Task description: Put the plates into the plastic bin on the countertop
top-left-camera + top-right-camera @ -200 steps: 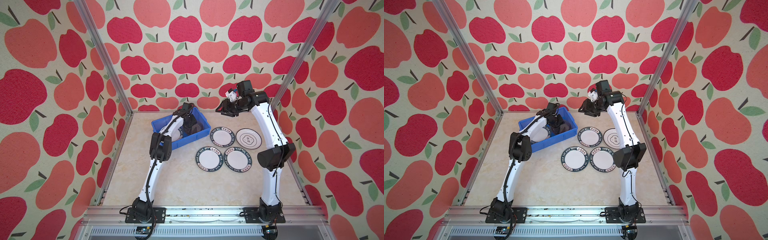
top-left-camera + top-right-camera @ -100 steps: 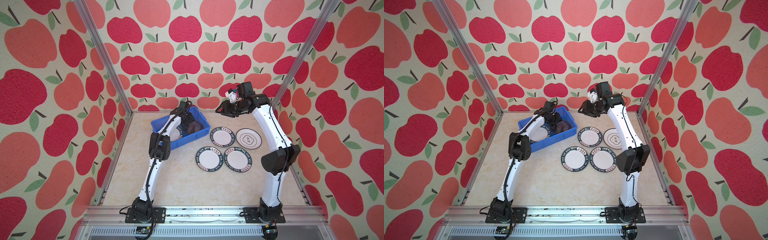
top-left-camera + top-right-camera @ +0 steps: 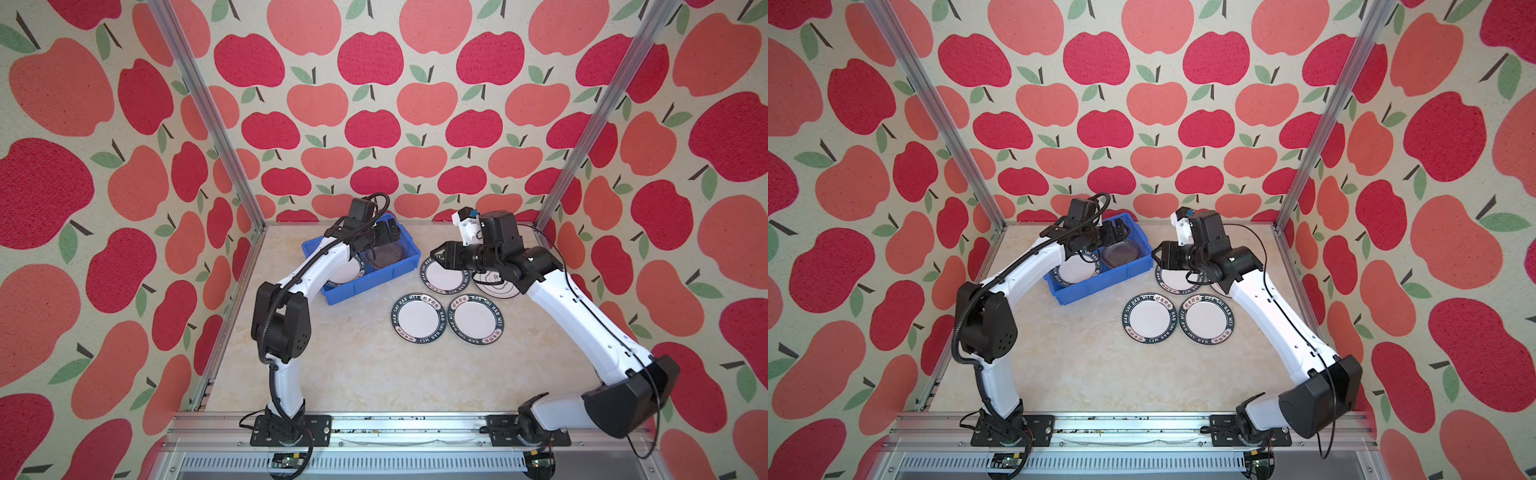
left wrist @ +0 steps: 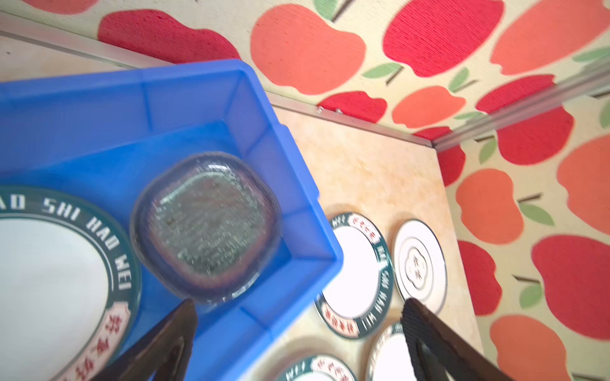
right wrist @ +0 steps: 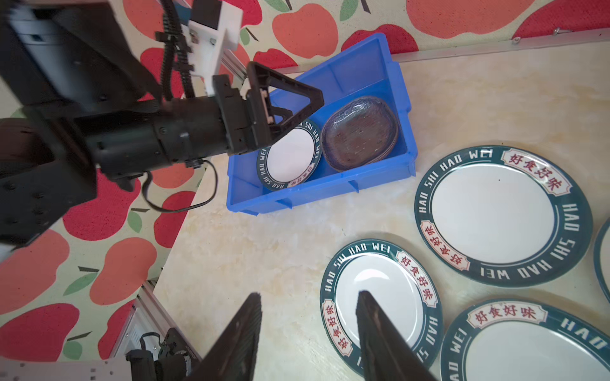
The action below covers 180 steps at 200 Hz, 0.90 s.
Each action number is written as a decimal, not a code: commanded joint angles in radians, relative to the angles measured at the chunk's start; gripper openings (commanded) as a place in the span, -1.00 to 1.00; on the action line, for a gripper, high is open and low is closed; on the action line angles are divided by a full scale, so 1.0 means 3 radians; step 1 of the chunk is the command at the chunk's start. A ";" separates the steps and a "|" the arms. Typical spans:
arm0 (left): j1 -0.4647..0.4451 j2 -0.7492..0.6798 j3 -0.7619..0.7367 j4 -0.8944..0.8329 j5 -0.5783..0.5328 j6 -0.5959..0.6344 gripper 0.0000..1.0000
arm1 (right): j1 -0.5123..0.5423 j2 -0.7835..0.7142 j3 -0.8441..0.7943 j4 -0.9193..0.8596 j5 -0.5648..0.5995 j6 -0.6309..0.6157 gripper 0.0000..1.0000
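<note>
— Where are the plates?
— On the surface (image 5: pixel 264 250), the plastic bin (image 5: pixel 317 194) holds a green-rimmed plate (image 5: pixel 290 155) beside glass plates (image 5: pixel 359 132); three green-rimmed plates (image 5: pixel 491 211) and a black-ringed plate (image 4: pixel 417 264) lie outside.
— And the fingers?
— Left fingers (image 4: pixel 425 330) are wide above the bin; right fingers (image 5: pixel 376 330) are apart, empty

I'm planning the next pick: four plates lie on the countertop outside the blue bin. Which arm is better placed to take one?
Right. The right gripper hangs open and empty close above the green-rimmed plates, while the left gripper is over the blue bin, farther from them.
</note>
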 commanded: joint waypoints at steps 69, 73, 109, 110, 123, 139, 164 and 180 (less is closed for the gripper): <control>-0.1535 -0.1961 -0.2248 -0.0015 -0.1545 -0.0671 0.97 | 0.0381 -0.1131 -0.1721 0.0372 -0.0041 0.0618 -0.05; -0.1557 -0.2023 -0.2349 0.0014 -0.1567 -0.0716 0.96 | 0.0401 -0.1145 -0.1770 0.0377 -0.0042 0.0622 -0.06; -0.1552 -0.2396 -0.3356 0.0884 -0.1554 -0.0905 0.85 | 0.0447 -0.1162 -0.2104 0.0494 -0.0066 0.0735 -0.07; -0.1552 -0.2396 -0.3376 0.0906 -0.1558 -0.0909 0.84 | 0.0447 -0.1163 -0.2114 0.0502 -0.0068 0.0742 -0.07; -0.1503 -0.2390 -0.3580 0.1187 -0.1491 -0.0928 0.73 | 0.0448 -0.1169 -0.2186 0.0563 -0.0077 0.0808 -0.07; -0.1463 -0.2243 -0.3729 0.1475 -0.1421 -0.1004 0.58 | 0.0452 -0.1157 -0.2192 0.0546 -0.0078 0.0817 -0.08; -0.1372 -0.1886 -0.3819 0.2001 -0.1190 -0.1115 0.37 | 0.0448 -0.1154 -0.2169 0.0495 -0.0015 0.0760 -0.09; -0.1326 -0.1634 -0.3806 0.2254 -0.1072 -0.1214 0.31 | 0.0442 -0.1125 -0.2160 0.0499 -0.0017 0.0740 -0.09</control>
